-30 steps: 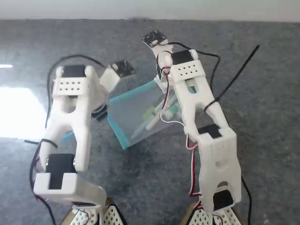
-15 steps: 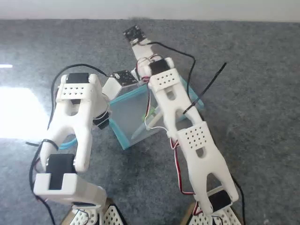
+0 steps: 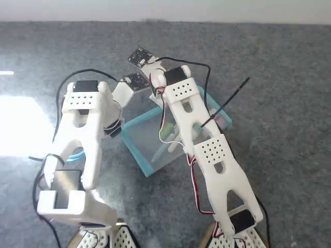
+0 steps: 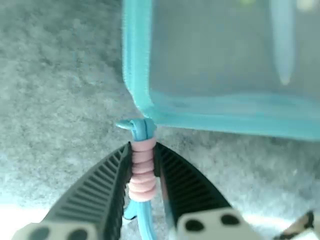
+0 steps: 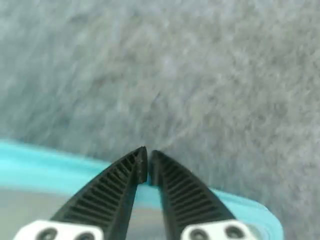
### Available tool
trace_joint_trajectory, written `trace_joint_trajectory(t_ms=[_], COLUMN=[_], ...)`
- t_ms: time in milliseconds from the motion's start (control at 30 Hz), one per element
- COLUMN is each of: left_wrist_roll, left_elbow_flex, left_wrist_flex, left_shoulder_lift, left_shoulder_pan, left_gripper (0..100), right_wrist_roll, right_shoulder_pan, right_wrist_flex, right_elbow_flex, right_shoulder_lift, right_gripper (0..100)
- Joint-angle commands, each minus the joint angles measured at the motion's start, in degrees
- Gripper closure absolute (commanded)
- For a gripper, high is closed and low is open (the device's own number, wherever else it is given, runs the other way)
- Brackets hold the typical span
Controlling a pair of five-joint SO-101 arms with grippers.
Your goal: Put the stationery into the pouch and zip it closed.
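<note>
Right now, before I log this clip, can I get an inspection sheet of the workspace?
Surface: grey speckled table, glare at one side.
Job's things: translucent teal-edged pouch, pens inside.
Clutter: nothing seen.
End effectors: left end effector shut on pink beaded pull at a pouch corner; right end effector shut, at the pouch's teal edge.
Cables: black cable over left arm; red and white wires along right arm.
Surroundings: pale wall beyond the table.
</note>
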Motion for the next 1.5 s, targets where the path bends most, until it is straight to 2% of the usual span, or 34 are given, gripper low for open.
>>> trace_joint_trajectory(t_ms=[0,100,267,400,567,833,933,1100,1467], left_wrist_roll=[2.20,2.29,2.29,2.29,2.29,2.46,6.42,12.66,12.92], left_elbow_flex=[-0.31,-0.31,-0.40,-0.31,1.01,1.71,1.80,1.54,1.45], left_wrist_flex=[-2.20,-2.46,-4.57,-4.57,-4.75,-4.75,-4.84,-6.95,-7.65], left_shoulder_lift=[-1.93,-1.85,-1.93,-1.93,-1.93,-2.02,-2.02,-2.55,-2.55], left_shoulder_pan=[-0.26,-0.18,-0.18,1.05,2.64,2.73,2.20,1.49,1.49], left_gripper=[99,99,99,99,99,99,99,99,99], right_wrist_roll=[1.93,1.93,1.93,1.05,-11.60,-10.29,-11.34,-19.16,-18.37], right_shoulder_pan=[0.48,1.36,3.65,1.63,0.04,-0.48,0.40,2.24,2.42], right_wrist_flex=[8.92,13.23,13.05,11.47,5.67,4.88,4.97,4.53,1.45], right_elbow_flex=[-7.65,-11.87,-12.92,-12.84,-12.84,-8.62,-8.00,-8.26,-7.38], right_shoulder_lift=[-7.08,-8.92,-10.59,-7.52,-1.80,1.27,1.27,1.19,5.93], right_gripper=[98.7,99.1,99.1,98.9,98.8,98.8,98.9,98.9,98.9])
